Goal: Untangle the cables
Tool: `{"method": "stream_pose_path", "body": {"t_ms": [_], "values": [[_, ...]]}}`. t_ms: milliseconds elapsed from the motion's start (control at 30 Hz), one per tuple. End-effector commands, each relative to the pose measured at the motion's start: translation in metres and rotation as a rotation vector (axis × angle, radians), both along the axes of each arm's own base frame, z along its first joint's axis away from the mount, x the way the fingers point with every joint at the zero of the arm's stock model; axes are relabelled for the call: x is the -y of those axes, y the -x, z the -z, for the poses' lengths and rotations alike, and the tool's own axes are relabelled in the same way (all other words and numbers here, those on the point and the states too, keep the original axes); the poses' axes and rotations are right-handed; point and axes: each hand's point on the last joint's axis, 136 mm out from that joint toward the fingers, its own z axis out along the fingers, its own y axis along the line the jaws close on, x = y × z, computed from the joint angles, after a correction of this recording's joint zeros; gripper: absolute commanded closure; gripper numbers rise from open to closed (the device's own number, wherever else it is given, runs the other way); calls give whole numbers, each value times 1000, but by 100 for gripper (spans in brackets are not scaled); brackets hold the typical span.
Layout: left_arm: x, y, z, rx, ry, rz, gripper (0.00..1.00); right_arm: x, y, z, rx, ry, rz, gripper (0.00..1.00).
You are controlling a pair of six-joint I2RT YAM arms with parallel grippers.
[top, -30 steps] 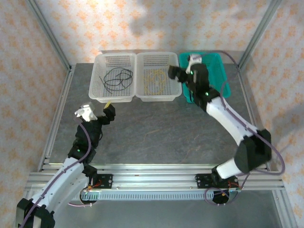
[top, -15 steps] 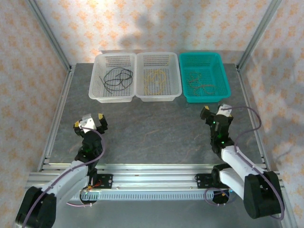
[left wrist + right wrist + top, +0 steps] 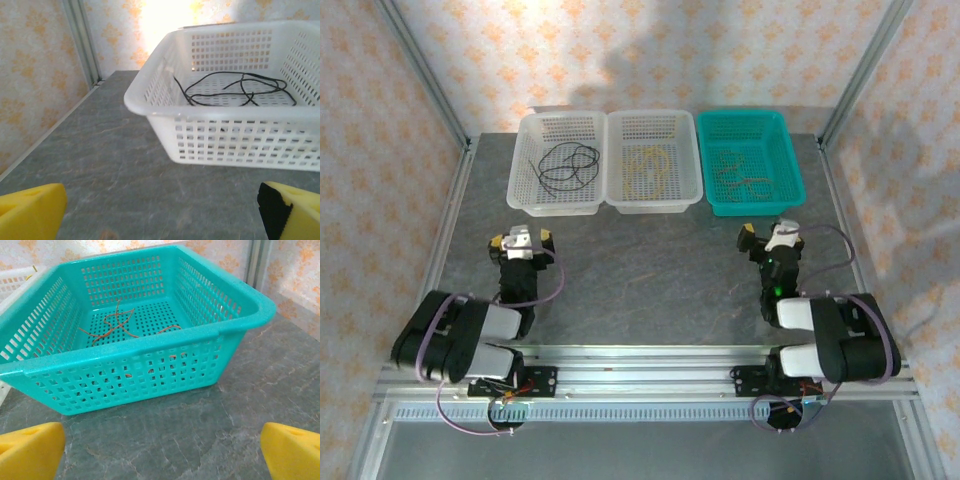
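Observation:
The cables lie sorted by colour. Black cables (image 3: pixel 568 165) (image 3: pixel 235 90) coil in the left white basket (image 3: pixel 552 208) (image 3: pixel 210 114). Yellow cables (image 3: pixel 648 167) rest in the middle white basket (image 3: pixel 655 203). Orange-brown cables (image 3: pixel 745 175) (image 3: pixel 112 327) lie in the teal basket (image 3: pixel 750 207) (image 3: pixel 150 342). My left gripper (image 3: pixel 521 240) (image 3: pixel 162 210) stands open and empty on the near left, facing the left basket. On the near right, my right gripper (image 3: pixel 767 237) (image 3: pixel 162 450) is open too, holding nothing, in front of the teal basket.
The three baskets stand side by side along the back of the grey table (image 3: pixel 650 270). Metal frame posts (image 3: pixel 430 100) rise at the table's back corners before patterned walls. Both arms are folded low near their bases.
The right arm has drawn back from over the teal basket to the near right. The left arm has lowered in front of the white basket and folded down. Both grippers stayed open.

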Motion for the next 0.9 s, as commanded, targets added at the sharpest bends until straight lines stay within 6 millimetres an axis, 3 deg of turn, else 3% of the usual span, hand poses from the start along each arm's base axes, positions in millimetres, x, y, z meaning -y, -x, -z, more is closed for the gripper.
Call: {"method": "stream_pose_path", "body": {"t_ms": [0,67,167,400,867], "values": [[-5,-11,-29,174,74,44,0,-2,-18,-22,103,1,-31,0],[-9,-14,-24,160,86,40,0,-2,-20,-13,101,-5,-35,0],[-18,-35,-12,65,115,-7,0,4,-24,-10,77,-34,-28,0],[-23,-30,-13,86,130,-28,0,7,-22,-11,81,-35,-12,0],[-13,-36,-11,65,122,46,0,7,-22,-11,83,-36,-12,0]]}}
